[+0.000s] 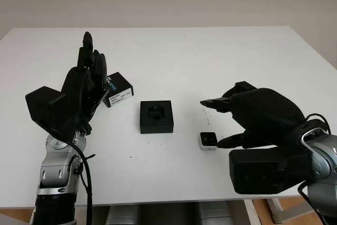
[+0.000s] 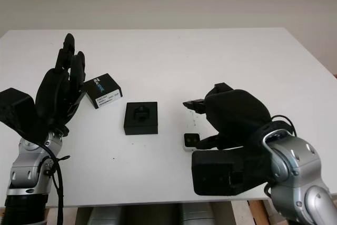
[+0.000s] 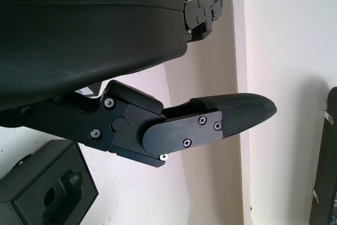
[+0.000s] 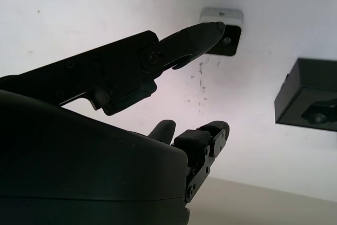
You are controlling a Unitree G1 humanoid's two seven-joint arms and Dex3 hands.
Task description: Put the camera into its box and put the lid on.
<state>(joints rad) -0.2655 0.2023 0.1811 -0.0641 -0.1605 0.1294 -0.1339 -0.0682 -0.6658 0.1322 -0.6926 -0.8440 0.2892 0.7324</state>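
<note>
On the white table (image 1: 210, 51), seen from the head, a small camera (image 1: 208, 140) with a pale body and dark face lies right of centre, and the right hand (image 1: 247, 117) hovers over it, open and holding nothing, one finger (image 1: 231, 141) reaching down just beside the camera's near edge and the others pointing left above it. Just left of the camera, apart from it, sits the black box (image 1: 156, 116), uncovered, its moulded insert showing. Further left and a little farther back, the lid (image 1: 119, 89), black with a white label, lies tilted on the table, and the left hand (image 1: 87, 85) stands upright right in front of it, hiding its left end; that hand is open too, nothing in it. Over to the left wrist view: the hand's black shell, one fingertip (image 3: 237, 117) stretched out against the wall beyond the table, and the box (image 3: 50, 193) with its cut-out insert sitting behind the finger's base. Now the right wrist view: a long finger (image 4: 195, 38) pointing at the camera (image 4: 225, 25), its tip at the camera's edge, though contact cannot be made out, while the box (image 4: 310, 101) sits off to the side, well clear of the fingers.
</note>
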